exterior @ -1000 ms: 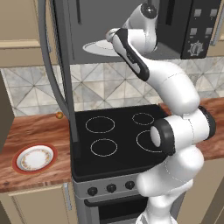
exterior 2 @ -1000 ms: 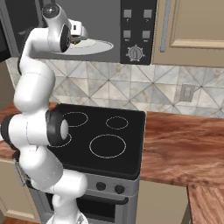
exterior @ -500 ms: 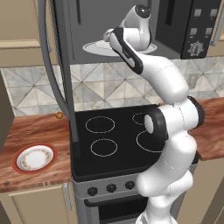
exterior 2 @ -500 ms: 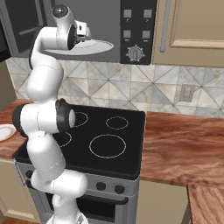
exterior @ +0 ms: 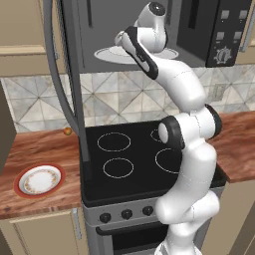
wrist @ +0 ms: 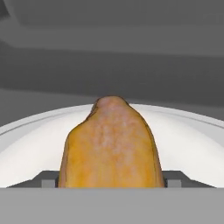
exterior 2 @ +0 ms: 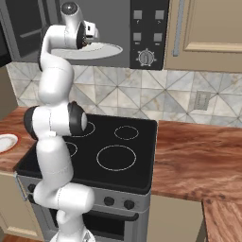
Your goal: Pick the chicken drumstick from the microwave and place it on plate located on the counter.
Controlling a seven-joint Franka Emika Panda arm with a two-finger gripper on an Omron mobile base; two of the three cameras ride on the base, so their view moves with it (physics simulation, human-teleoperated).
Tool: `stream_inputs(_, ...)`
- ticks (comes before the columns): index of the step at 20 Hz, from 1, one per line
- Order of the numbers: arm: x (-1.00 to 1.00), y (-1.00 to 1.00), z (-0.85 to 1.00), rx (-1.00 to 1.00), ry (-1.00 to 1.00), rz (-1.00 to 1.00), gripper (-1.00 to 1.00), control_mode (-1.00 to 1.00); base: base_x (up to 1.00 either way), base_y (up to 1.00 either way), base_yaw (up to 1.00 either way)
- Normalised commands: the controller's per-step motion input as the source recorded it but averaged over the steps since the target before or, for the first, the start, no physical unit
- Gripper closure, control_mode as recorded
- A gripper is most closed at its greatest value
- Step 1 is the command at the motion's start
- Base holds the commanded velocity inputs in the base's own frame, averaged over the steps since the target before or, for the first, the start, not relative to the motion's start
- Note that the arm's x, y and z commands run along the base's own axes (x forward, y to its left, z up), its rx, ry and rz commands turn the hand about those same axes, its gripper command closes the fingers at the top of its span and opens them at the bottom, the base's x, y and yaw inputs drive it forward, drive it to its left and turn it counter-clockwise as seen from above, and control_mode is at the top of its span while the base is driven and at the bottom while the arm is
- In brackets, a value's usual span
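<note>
The chicken drumstick (wrist: pixel 111 148), golden-brown and lumpy, lies on the white glass disc (wrist: pixel 192 144) inside the microwave (exterior: pixel 219 30). My gripper (wrist: pixel 111 181) is open, with one finger on each side of the drumstick, close against its flanks. In the left base view the gripper (exterior: pixel 121 38) reaches into the microwave cavity just above the disc (exterior: pixel 107 54). The red-rimmed plate (exterior: pixel 39 180) sits on the wooden counter (exterior: pixel 35 149) left of the stove, far below and to the left of my hand.
The microwave door (exterior: pixel 69 89) hangs open, a tall dark slab between the cavity and the plate. Below lies the black stove top (exterior: pixel 129 154). A tiny orange ball (exterior: pixel 66 131) rests at the counter's back edge. More counter (exterior 2: pixel 198 160) runs right of the stove.
My elbow and forearm have swung upright and closer to the microwave. The hand has crept slightly deeper over the glass disc.
</note>
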Motion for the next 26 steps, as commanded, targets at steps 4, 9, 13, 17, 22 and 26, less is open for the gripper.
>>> stream_inputs(4,0.02,0.0,0.0,0.0,0.0,0.0,1.0,-1.0,0.0,0.0,0.0)
stream_inputs(9,0.0,0.0,0.0,0.0,0.0,0.0,1.0,-1.0,0.0,0.0,0.0)
stream_inputs(13,-0.31,-0.12,0.0,0.01,-0.1,-0.02,1.0,-1.0,0.0,0.0,0.0)
stream_inputs(17,-0.4,-0.16,-0.04,0.07,-0.24,-0.04,1.0,-1.0,0.0,0.0,0.0)
stream_inputs(22,-0.71,-0.21,-0.02,0.07,-0.21,-0.07,1.0,-1.0,0.0,0.0,0.0)
stream_inputs(26,-1.0,-0.3,0.0,0.05,-0.12,-0.09,1.0,-1.0,0.0,0.0,0.0)
